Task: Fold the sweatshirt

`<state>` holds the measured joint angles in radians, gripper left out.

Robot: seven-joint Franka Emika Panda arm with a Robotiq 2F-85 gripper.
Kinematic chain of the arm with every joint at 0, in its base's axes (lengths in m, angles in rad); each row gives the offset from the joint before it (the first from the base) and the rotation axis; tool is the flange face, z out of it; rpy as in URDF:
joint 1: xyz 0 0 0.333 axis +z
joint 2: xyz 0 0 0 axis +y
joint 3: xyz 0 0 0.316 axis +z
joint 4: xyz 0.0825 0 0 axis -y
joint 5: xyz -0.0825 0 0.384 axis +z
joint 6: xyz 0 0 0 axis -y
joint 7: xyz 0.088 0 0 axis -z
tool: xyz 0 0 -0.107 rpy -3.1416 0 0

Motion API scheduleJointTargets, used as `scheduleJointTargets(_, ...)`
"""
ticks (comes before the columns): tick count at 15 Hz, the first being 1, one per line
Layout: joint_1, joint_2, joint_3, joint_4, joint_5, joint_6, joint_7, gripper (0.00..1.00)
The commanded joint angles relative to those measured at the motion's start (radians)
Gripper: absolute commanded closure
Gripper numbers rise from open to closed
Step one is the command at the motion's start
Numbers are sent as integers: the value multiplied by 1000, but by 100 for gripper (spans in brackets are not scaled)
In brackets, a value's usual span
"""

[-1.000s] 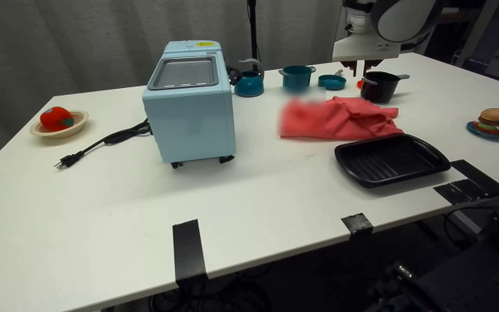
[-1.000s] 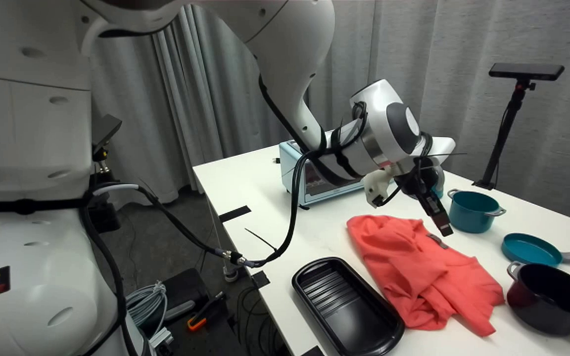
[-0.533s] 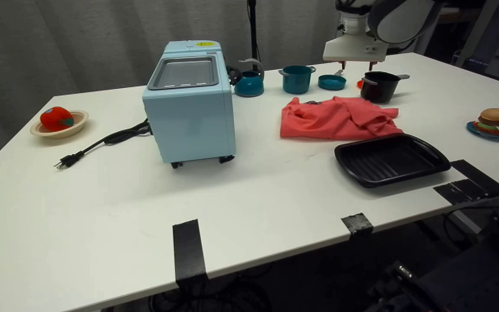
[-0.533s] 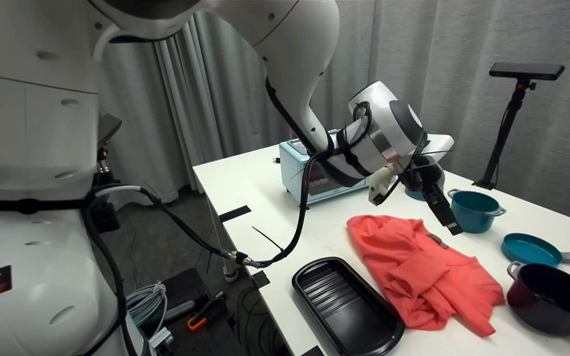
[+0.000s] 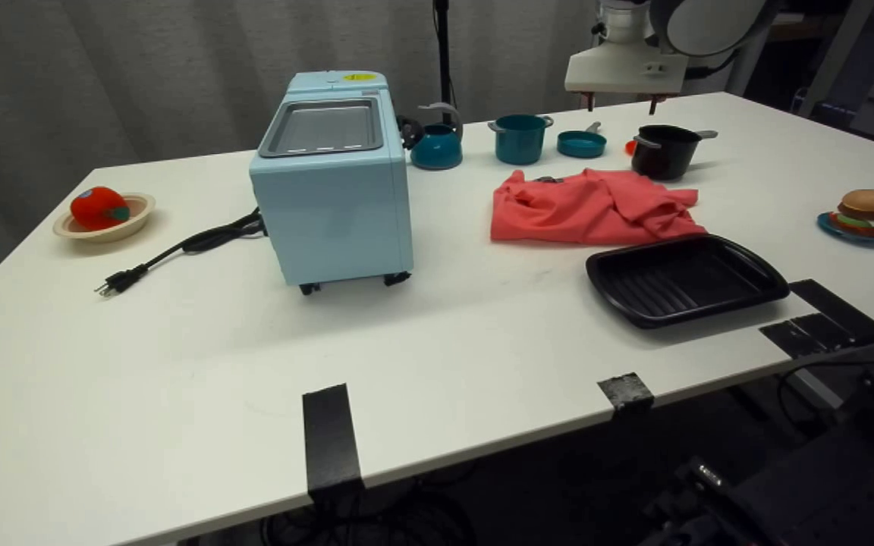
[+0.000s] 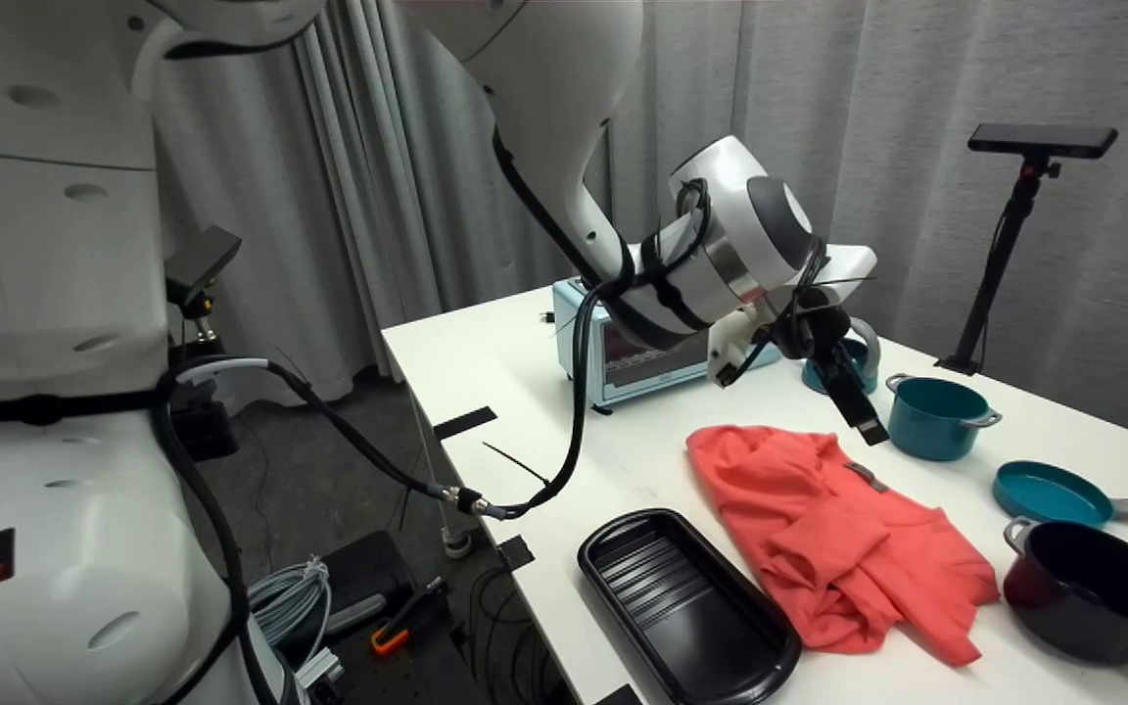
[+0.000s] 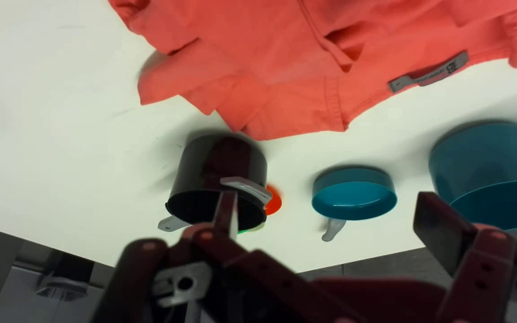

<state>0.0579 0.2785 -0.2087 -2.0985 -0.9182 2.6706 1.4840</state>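
Observation:
The coral-red sweatshirt [image 5: 596, 212] lies bunched and folded over itself on the white table, seen in both exterior views. Its grey neck label [image 6: 866, 477] faces up along the collar edge. In the wrist view the sweatshirt [image 7: 263, 63] fills the top, with creases and layered flaps; part of it runs past the frame. My gripper [image 7: 328, 204] is spread wide, and no cloth is between its fingers. In an exterior view the gripper [image 6: 872, 431] hangs above the table near the collar side, apart from the cloth. Both fingertips [image 5: 590, 106] show separated in an exterior view.
A black pot [image 7: 222, 166], a teal pan [image 7: 352, 197] and a teal pot [image 5: 520, 139] stand along the collar side. A black tray [image 6: 686, 607] sits close to the cloth's other side. The blue toaster oven [image 5: 331, 189] and teal kettle [image 5: 437, 144] stand farther along.
The gripper's fingers have spread from close together to wide apart. The gripper has shifted slightly and risen a little. The sweatshirt has not visibly moved.

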Motion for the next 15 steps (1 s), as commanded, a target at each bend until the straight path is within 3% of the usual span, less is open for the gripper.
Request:
scheduleJointTargets(1,-54,-184,65,-141,144,-17,-221,0)
scheduleJointTargets(4,-69,-304,79,-188,295,-81,-440,0)
scheduleJointTargets(8,-83,-474,89,-230,398,-202,-630,0)
scheduleJointTargets(13,-124,-702,140,-317,441,-259,-746,0)
scheduleJointTargets(14,-149,-583,159,-245,428,-234,-703,0)
scheduleJointTargets(15,-159,-611,171,-258,432,-235,-709,0)
